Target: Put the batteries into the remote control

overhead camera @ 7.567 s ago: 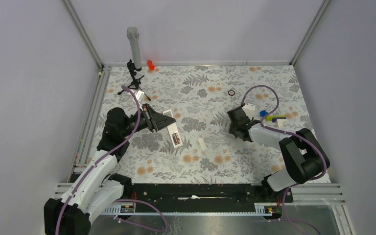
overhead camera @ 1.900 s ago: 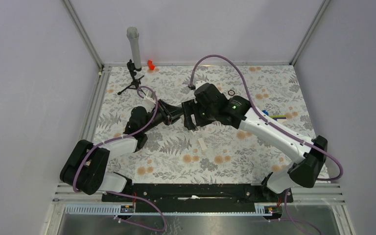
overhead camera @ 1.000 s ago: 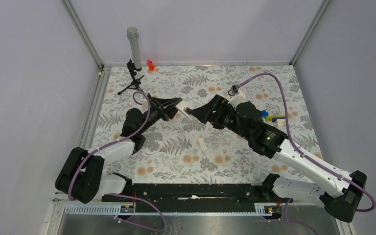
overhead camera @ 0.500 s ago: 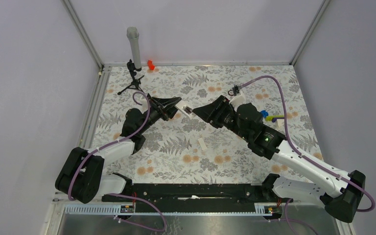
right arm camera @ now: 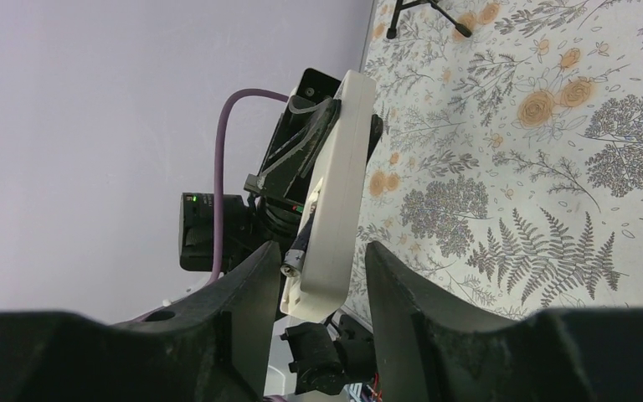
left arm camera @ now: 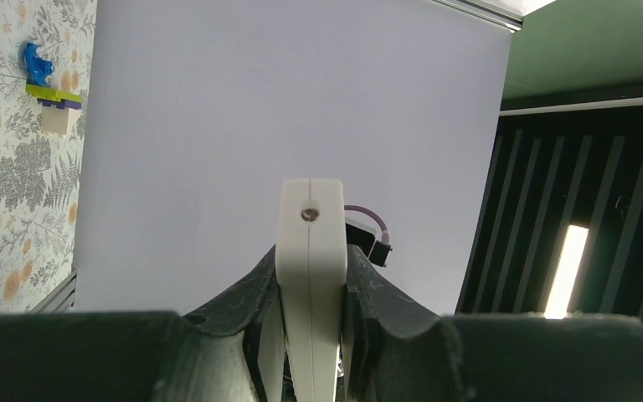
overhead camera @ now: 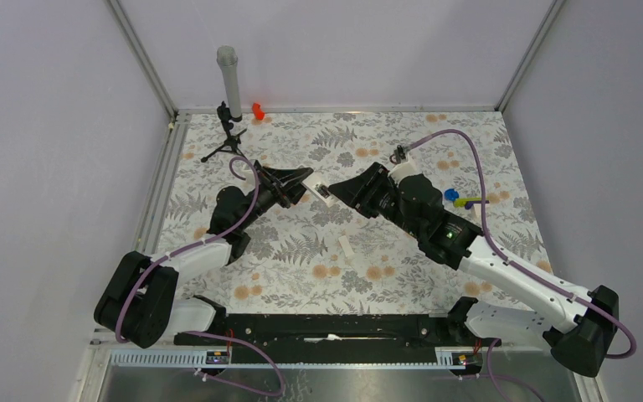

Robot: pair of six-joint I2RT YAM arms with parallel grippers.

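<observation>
remote [overhead camera: 318,190]: held up off the table [overhead camera: 301,285], near the middle of the floral cloth, stretched between the two grippers; one end sits in the left gripper and the free end points at the right one.
left gripper [left arm camera: 311,260]: clamped on the remote, with a finger pressed to each side (its wrist view shows the white bar wedged tight between them, end-on).
right gripper [right arm camera: 322,251]: reaches in from the right. Its fingers [right arm camera: 255,285] straddle the remote's free end, one on each side and very close. Cannot tell whether they press it or stand just clear.
batteries: cannot tell for sure. A small dark bit [right arm camera: 293,258] with a metal tip shows at the remote's edge near the free end (battery or contact, too small to say).
strip [overhead camera: 345,246]: short, white, lying flat on the table nearer the arm bases than the remote, apart from both grippers.
toy [overhead camera: 460,199]: blue and yellow, on the table to the right, just beside the right arm's forearm.
tripod [overhead camera: 228,138]: small and black, at the far left corner, carrying an upright grey cylinder [overhead camera: 228,79] (a red piece [overhead camera: 258,110] sits near it at the back edge).
</observation>
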